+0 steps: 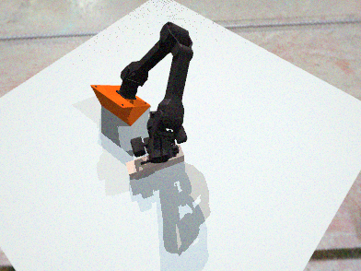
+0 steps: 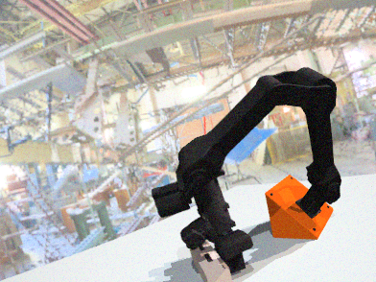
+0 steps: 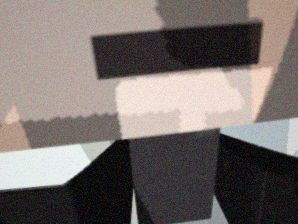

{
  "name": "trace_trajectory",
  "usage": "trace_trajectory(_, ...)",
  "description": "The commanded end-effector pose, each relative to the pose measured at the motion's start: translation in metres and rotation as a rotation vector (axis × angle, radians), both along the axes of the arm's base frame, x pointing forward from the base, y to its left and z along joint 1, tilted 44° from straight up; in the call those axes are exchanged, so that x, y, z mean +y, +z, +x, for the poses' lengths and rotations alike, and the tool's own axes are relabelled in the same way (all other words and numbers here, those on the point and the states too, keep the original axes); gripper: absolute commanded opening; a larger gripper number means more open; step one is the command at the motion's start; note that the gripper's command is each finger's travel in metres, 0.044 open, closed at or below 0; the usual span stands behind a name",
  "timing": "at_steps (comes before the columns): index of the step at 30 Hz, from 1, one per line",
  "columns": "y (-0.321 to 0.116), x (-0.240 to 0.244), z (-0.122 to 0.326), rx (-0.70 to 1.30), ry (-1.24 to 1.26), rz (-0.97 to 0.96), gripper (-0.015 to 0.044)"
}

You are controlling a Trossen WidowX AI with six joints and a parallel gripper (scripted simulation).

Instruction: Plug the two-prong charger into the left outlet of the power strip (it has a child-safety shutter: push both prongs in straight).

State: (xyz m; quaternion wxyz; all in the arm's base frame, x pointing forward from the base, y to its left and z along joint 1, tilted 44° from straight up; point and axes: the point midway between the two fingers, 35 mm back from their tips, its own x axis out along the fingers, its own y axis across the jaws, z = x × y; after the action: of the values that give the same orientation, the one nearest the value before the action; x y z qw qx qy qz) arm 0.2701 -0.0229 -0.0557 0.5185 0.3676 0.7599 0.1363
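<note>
The power strip [image 1: 140,172] [image 2: 209,270] [image 3: 55,75] is a beige block on the white surface below the arm; a long dark rectangle [image 3: 177,49] lies on its face in the wrist view. My gripper [image 1: 159,158] [image 2: 236,265] [image 3: 163,141] points down at the strip and is shut on the charger. The charger [image 3: 174,177] is a dark grey block between the two black fingers; its far end overlaps the strip's near edge in the wrist view. The prongs and the outlet slots cannot be made out, and whether the charger touches the strip cannot be told.
An orange wedge-shaped base [image 1: 117,102] [image 2: 290,223] carries the arm, a little behind the strip in the top view. The arm's shadow falls across the white surface [image 1: 276,152] in front of the strip.
</note>
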Motion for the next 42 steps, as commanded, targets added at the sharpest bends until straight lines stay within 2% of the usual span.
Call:
trace_trajectory(1, -0.0005, -0.0015, 0.0056, -0.028, -0.004, -0.005, 0.0000)
trace_trajectory(42, -0.0033, 0.0002, 0.0067, -0.028, -0.004, -0.005, 0.0000)
